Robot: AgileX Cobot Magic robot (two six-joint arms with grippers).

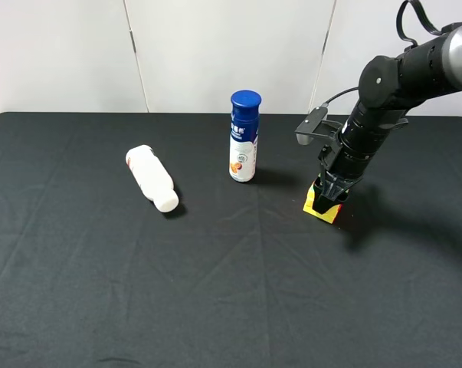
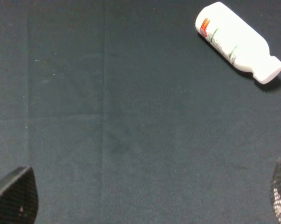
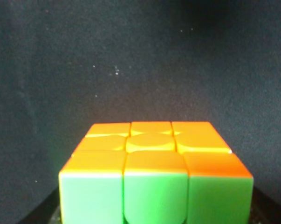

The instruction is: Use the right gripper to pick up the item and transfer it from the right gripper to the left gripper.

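Observation:
The item, a small puzzle cube [image 1: 321, 207], rests on the black table at the right and shows yellow and red sides. My right gripper [image 1: 328, 195] reaches down from the black arm and its jaws sit against both sides of the cube. In the right wrist view the cube [image 3: 154, 177] fills the lower frame, with a green face and an orange face. Dark finger edges touch its lower corners. My left gripper [image 2: 149, 200] is out of the high view. Its two fingertips [image 2: 14, 196] stand far apart over bare cloth and hold nothing.
A blue-capped bottle [image 1: 244, 138] stands upright to the left of the cube. A white bottle [image 1: 152, 178] lies on its side at centre left and also shows in the left wrist view [image 2: 236, 42]. The black table [image 1: 215, 307] reaches back to a white wall.

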